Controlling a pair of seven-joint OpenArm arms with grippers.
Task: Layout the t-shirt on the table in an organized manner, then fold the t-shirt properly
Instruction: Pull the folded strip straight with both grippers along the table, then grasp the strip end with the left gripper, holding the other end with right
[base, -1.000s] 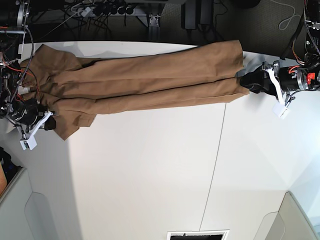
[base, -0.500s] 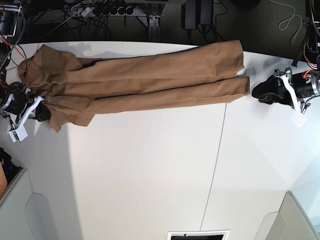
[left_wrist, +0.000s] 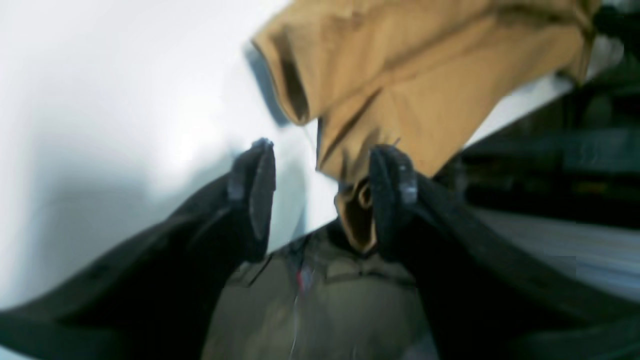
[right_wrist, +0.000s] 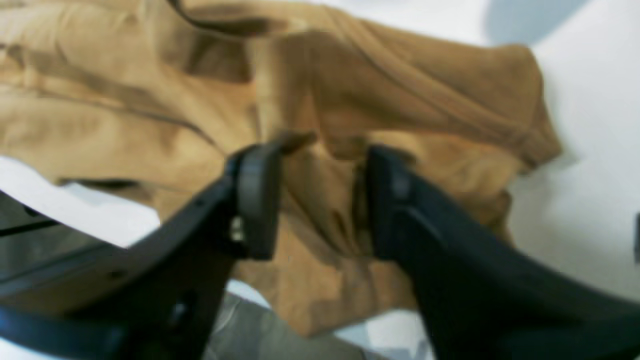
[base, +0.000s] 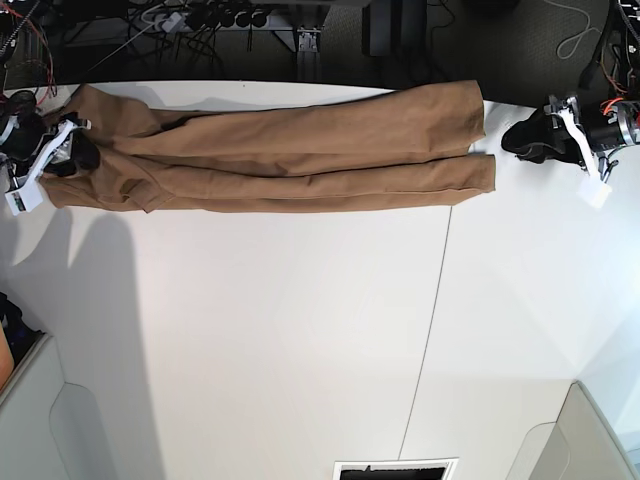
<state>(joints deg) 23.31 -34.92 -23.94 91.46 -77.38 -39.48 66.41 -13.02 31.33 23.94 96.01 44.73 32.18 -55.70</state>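
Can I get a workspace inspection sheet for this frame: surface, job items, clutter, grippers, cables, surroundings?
Surface: white table, one thin dark seam running front to back.
Job's things: tan t-shirt lying as a long narrow band along the far edge, lengthwise folds showing.
Clutter: nothing seen on the tabletop besides the shirt.
Grippers: left gripper open, beside the shirt's end, nothing between its jaws. Right gripper open, jaws above bunched cloth at the other end, not clamped.
Cables: red and black wiring on both arms; white cable on the floor behind.
Surroundings: dark floor, power strip beyond the far edge.
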